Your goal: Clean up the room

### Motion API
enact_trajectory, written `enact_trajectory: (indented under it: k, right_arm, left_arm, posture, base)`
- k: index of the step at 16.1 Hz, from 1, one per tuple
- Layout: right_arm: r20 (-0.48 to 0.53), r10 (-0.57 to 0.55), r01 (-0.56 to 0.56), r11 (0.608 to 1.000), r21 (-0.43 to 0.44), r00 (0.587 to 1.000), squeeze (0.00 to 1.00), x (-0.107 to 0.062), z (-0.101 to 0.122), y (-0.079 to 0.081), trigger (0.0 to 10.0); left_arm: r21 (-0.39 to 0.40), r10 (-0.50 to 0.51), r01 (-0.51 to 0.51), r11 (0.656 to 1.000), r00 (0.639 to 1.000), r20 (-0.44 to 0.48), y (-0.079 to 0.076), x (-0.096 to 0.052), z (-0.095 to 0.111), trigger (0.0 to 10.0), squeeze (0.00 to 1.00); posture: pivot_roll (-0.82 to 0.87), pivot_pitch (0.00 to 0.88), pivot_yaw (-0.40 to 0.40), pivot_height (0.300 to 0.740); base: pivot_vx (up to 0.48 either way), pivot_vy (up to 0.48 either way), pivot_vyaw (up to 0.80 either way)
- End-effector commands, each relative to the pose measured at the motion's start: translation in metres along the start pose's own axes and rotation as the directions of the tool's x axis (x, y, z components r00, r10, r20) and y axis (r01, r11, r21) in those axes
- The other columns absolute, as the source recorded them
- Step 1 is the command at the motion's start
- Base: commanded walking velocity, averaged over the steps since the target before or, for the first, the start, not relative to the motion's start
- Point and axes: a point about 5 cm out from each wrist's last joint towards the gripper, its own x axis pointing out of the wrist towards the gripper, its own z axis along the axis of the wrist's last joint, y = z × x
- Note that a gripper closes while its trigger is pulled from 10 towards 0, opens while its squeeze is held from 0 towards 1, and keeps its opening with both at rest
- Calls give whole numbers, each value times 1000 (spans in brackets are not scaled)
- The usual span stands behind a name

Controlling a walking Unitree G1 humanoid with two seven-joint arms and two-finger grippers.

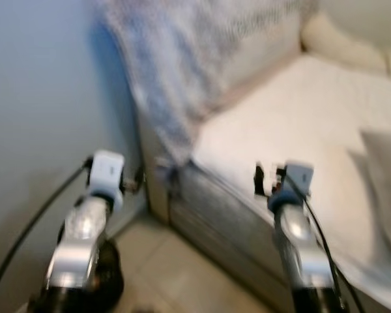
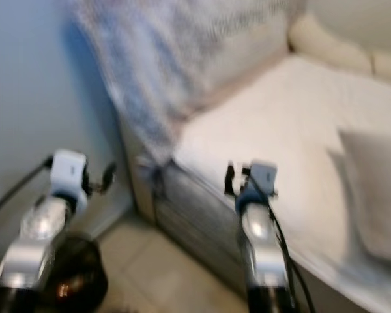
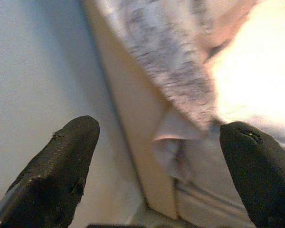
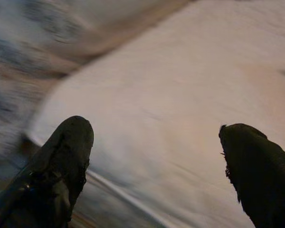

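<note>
Blur across both head views, so likely mid-stride toward sofa (image 1: 293, 124). Grey throw (image 1: 163, 78) draped over sofa arm beside wall (image 1: 39, 98); left gripper (image 3: 156, 147) and right gripper (image 4: 156, 156) both spread wide, empty. Risk of snagging throw's hanging corner or clipping sofa edge if reaching before settling.

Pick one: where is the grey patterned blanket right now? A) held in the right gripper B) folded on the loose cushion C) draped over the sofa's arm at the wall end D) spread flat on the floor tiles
C: the grey blanket hangs over the sofa arm beside the wall, while the right gripper and the left gripper are both open and hold nothing.
</note>
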Motion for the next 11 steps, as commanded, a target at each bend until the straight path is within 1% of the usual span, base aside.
enact_trajectory:
  k: [1, 2, 3, 4, 8, 11]
  right_arm:
    - [25, -22, 22, 1000, -4, 999, 0, 2, 6, -5, 10000]
    - [27, -22, 23, 1000, -4, 999, 0, 2, 6, -4, 10000]
    - [26, -22, 22, 1000, -5, 999, 0, 2, 6, -4, 10000]
    - [26, -21, 21, 1000, -6, 999, 0, 3, 6, -4, 10000]
    - [36, -22, 22, 1000, -3, 999, 0, 3, 9, -4, 10000]
    - [43, -25, 25, 1000, -2, 999, 0, 4, 10, -4, 10000]
  left_arm:
    - [1, -16, 16, 1000, 1000, 26, -5, 4, 7, 10000, 0]
    - [-20, -9, 10, 1000, 999, 33, -4, 5, 8, 10000, 0]
    - [-21, -9, 10, 1000, 999, 42, -4, 5, 10, 10000, 0]
    - [-13, -11, 12, 1000, 999, 50, -4, 5, 12, 10000, 0]
    - [-52, -13, 16, 999, 998, 64, -3, 6, 13, 10000, 0]
    - [-54, -15, 18, 998, 998, 64, -3, 6, 13, 10000, 0]
  posture:
    - [103, 0, -8, 740]
    - [103, 0, -8, 740]
    - [103, 0, -8, 740]
    - [103, 0, -8, 740]
    - [99, 0, -7, 740]
    - [98, 0, -6, 740]
  base:
    - [0, 0, 0]
    - [0, 0, 0]
    - [0, 0, 0]
    - [0, 0, -731]
    - [0, 0, -781]
    - [242, 0, -781]
